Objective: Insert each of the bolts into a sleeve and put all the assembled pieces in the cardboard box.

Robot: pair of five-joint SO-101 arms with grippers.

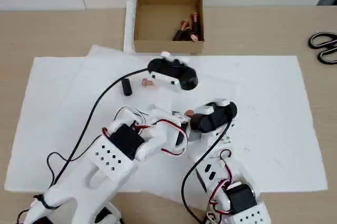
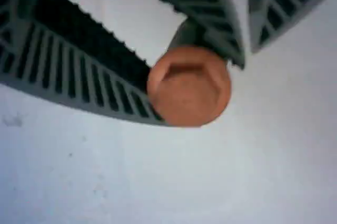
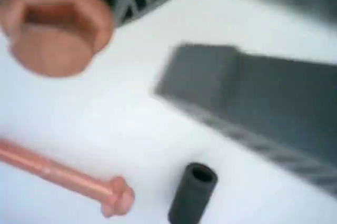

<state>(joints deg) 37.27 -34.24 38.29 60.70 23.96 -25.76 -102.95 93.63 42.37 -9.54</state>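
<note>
While one bolt and one sleeve lie loose, near each other on the white paper, a second bolt sits pinched by its head in the narrowly closed right gripper, a dark sleeve behind it. One cardboard box holds several assembled pieces, their number unclear. Whether the left gripper is open or closed cannot be told.

The wooden table is carrying a wide white paper sheet spreading over its middle; a cardboard box is sitting at the sheet's far edge, and black scissors are lying on bare wood at the right edge
</note>
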